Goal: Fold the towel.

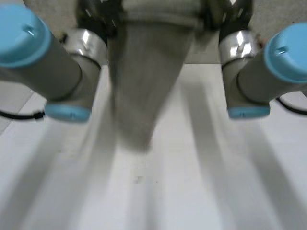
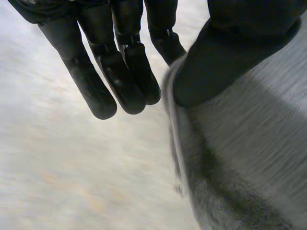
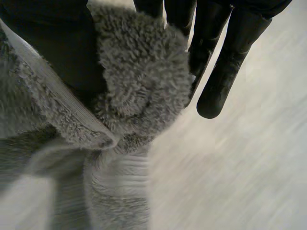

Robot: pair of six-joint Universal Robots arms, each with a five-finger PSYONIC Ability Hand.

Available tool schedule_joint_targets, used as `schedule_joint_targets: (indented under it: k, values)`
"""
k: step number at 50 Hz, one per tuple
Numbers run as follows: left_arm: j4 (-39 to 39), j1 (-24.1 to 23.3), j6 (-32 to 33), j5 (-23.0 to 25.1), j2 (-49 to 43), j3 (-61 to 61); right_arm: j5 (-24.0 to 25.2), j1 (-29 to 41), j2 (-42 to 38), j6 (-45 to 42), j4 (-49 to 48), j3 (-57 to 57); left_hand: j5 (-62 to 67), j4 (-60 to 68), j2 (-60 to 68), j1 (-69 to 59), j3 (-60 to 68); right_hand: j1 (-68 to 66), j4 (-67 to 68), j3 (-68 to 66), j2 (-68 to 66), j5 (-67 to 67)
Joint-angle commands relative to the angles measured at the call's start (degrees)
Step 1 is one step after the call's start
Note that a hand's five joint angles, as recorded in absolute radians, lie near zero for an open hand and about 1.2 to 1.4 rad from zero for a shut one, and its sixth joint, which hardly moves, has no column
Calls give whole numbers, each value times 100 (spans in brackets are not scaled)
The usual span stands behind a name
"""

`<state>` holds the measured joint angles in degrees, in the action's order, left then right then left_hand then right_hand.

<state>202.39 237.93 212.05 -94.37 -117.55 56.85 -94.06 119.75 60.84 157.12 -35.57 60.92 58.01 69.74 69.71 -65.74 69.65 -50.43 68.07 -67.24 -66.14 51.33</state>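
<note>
**Towel held up by both hands, hanging over the table**

**Towel.** In the head view the grey towel (image 1: 144, 86) hangs between the left arm (image 1: 48, 62) and the right arm (image 1: 268, 67). It is wide at its upper end and narrows to a blunt tip lower down. The tip hangs over the white table (image 1: 230, 191), about midway between the arms. Whether it touches the surface cannot be told.

**Left hand.** In the left wrist view the left hand (image 2: 230, 52) has its thumb set against the towel's edge. One finger lies behind that edge, so the cloth is pinched between the two. The other fingers (image 2: 98, 93) are straight, close together and free of the cloth, and they point forward and somewhat upward. From the pinch the hem (image 2: 173, 143) runs down away from the thumb. The rest of the cloth hangs on the thumb's side of the free fingers.

**Right hand.** In the right wrist view the right hand (image 3: 53, 43) grips a bunched part of the towel at its hem. The thumb is on one side. A fluffy lump of cloth is pressed between it and the fingers (image 3: 225, 72), the outermost of which show straight just beside the lump. Below the grip the towel falls in loose folds above the table.
</note>
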Motion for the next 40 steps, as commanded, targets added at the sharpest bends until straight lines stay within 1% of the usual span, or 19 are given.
schedule_joint_targets:
  k: [1,4,6,7,9,12,14,15,17,20,24,29,32,33,35,36,37,38,40]
  values:
    - [310,35,-33,-240,425,429,361,223,481,-173,-331,499,1199,1026,1029,-1426,1035,-2957,1193,-1276,-1386,1867]
    - [318,35,-15,-213,478,836,529,329,455,-156,-29,597,1199,1026,1029,-1426,1035,-2957,1193,-1276,-1386,1867]
    - [345,17,2,-187,496,1650,713,382,376,-156,600,833,1199,1026,1029,-1426,1035,-2957,1193,-1276,-1386,1867]
    - [345,17,3,-187,496,1654,714,382,376,-156,604,834,1199,1026,1029,-1426,1035,-2957,1193,-1276,-1386,1867]
    - [441,-1,11,-187,470,2441,722,382,184,-147,1146,1035,1199,1026,1029,-1426,1035,-2957,1193,-1276,-1386,1867]
    - [521,-18,20,-187,425,2779,722,373,68,-147,1386,1124,1199,1026,1029,-1426,1035,-2957,1193,-1276,-1386,1867]
    - [704,-44,11,-187,312,3330,722,365,-203,-138,1788,1299,1199,1026,1029,-1426,1035,-2957,1193,-1276,-1386,1867]
    - [705,-45,11,-187,311,3332,722,365,-204,-138,1790,1300,1199,1026,1029,-1426,1035,-2957,1193,-1276,-1386,1867]
    - [767,-45,11,-187,75,3770,731,356,-467,-129,2131,1475,1199,1026,1029,-1426,1035,-2957,1193,-1276,-1386,1867]
    - [784,-45,11,-187,21,3939,731,347,-652,-112,2369,1607,1199,1026,1029,-1426,1035,-2957,1193,-1276,-1386,1867]
    - [775,-53,3,-187,39,4246,731,347,-688,-94,2510,1704,1199,1026,1029,-1426,1035,-2957,1193,-1276,-1386,1867]
    - [732,-80,-6,-222,241,4308,722,347,-565,-68,2730,1739,1199,1026,1029,-1426,1035,-2957,1193,-1276,-1386,1867]
    - [635,-88,-6,-231,591,4369,722,338,-136,46,3186,1739,1199,1026,1029,-1426,1035,-2957,1193,-1276,-1386,1867]
    - [635,-88,-6,-231,592,4370,722,338,-134,46,3188,1739,1199,1026,1029,-1426,1035,-2957,1193,-1276,-1386,1867]
    - [538,-88,3,-231,751,4396,740,347,216,-6,3642,1713,1199,1026,1029,-1426,1035,-2957,1193,-1276,-1386,1867]
    - [434,-88,20,-231,968,4396,740,347,218,-6,3645,1713,1199,1026,1029,-1426,1035,-2957,1193,-1276,-1386,1867]
    - [293,-80,20,-231,1249,4387,740,338,400,-76,3967,1652,1199,1026,1029,-1426,1035,-2957,1193,-1276,-1386,1867]
    - [292,-80,20,-231,1252,4387,740,338,402,-77,3970,1652,1199,1026,1029,-1426,1035,-2957,1193,-1276,-1386,1867]
    - [-58,-71,3,-222,1820,4309,766,251,796,-313,4652,1503,1199,1026,1029,-1426,1035,-2957,1193,-1276,-1386,1867]
